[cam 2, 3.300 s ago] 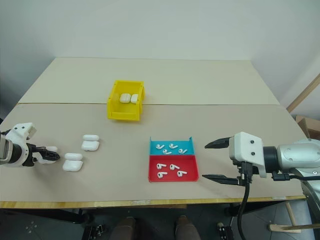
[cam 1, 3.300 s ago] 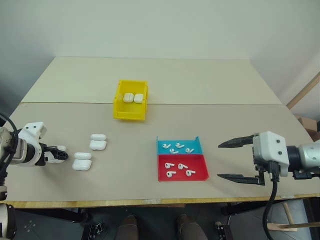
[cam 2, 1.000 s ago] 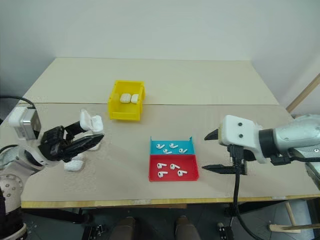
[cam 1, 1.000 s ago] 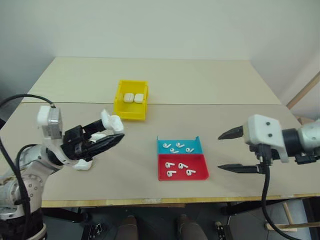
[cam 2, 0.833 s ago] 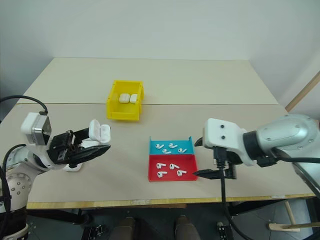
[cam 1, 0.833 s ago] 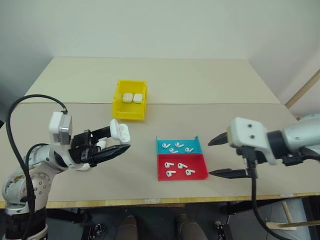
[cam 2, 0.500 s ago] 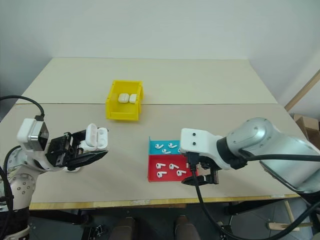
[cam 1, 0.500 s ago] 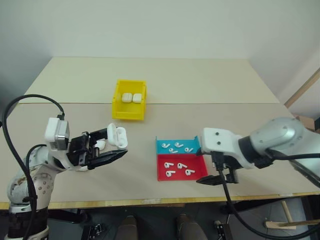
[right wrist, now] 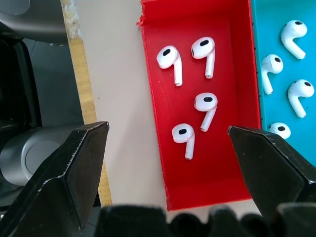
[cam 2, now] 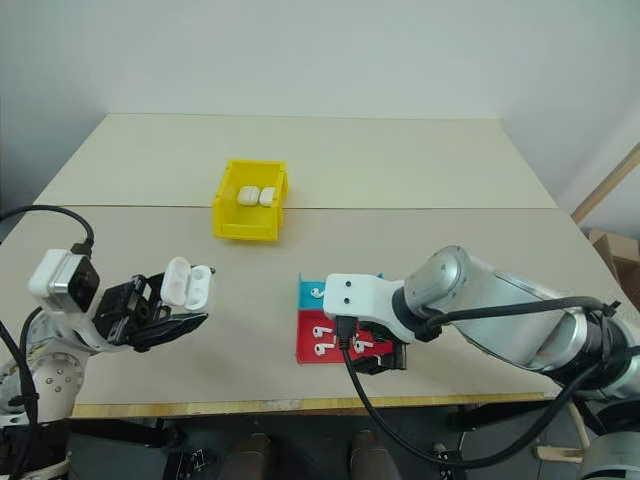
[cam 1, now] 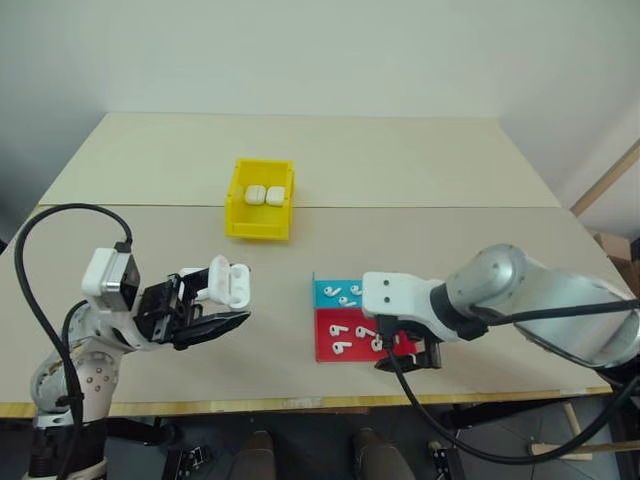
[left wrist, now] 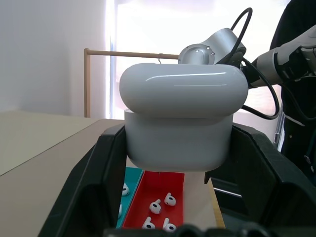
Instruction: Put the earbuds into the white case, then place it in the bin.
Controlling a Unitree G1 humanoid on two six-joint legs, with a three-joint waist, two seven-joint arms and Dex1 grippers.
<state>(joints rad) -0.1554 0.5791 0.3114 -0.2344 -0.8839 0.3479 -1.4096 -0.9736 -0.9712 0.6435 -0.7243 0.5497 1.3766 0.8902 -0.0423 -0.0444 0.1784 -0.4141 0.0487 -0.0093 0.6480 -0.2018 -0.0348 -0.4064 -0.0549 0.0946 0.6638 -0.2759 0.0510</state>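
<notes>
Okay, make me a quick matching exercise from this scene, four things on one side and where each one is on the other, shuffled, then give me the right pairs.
Things:
1. white case with its lid up
2. two closed cases
3. right gripper
4. blue tray

Places:
A. inside the yellow bin
B. open above the red tray
C. clamped in the left gripper
D. against the red tray's far side

Pairs: 1-C, 2-A, 3-B, 4-D

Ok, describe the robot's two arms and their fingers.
The right arm is glossy silver-grey and the left arm mostly white, both with white wrist housings and loose black cables. The left gripper and right gripper each have two black, wedge-shaped fingers. No markings are visible.
</notes>
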